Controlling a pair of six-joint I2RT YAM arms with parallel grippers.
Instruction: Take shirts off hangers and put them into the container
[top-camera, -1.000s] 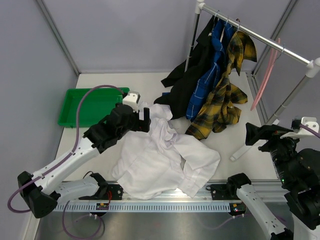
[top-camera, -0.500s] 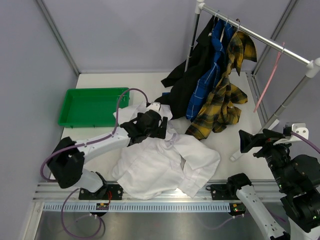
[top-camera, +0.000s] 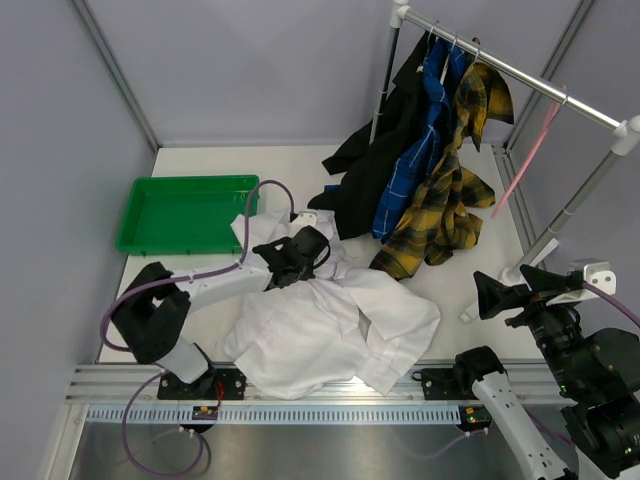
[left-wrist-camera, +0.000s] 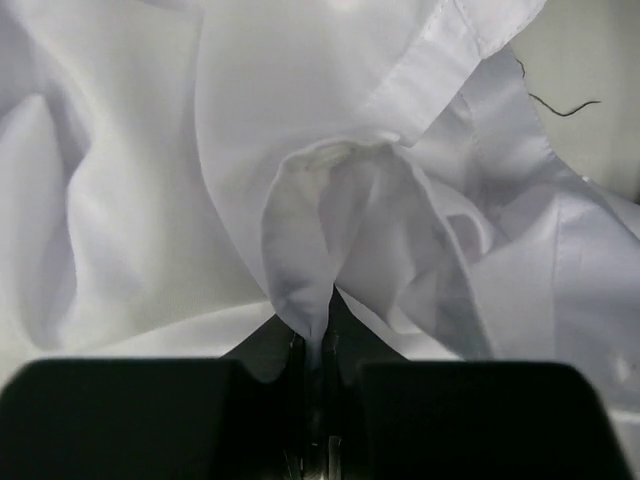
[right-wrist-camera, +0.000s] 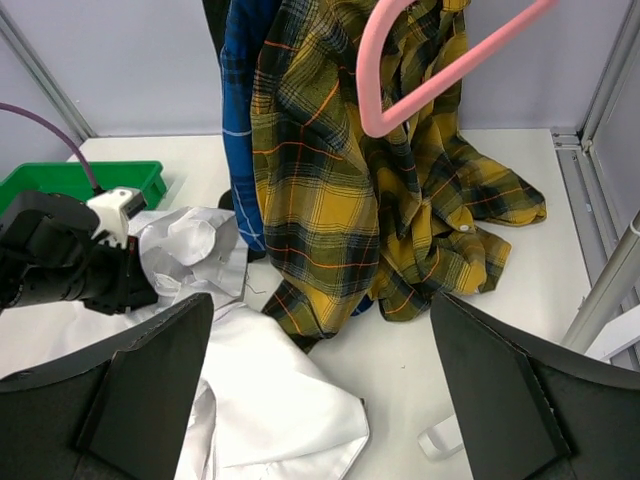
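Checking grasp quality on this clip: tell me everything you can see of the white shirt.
The white shirt is plain, thin woven-looking cloth, off any hanger, lying crumpled in a wrinkled heap on the table, stitched seams showing. The left gripper is shut on a raised fold near its far edge. It lies outside the green tray.

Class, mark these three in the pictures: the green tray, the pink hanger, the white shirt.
green tray (top-camera: 180, 215), top view, bare floor of the tray.
pink hanger (right-wrist-camera: 374, 120), right wrist view, its lower rounded corner.
white shirt (top-camera: 330, 330), top view, middle of the spread cloth.
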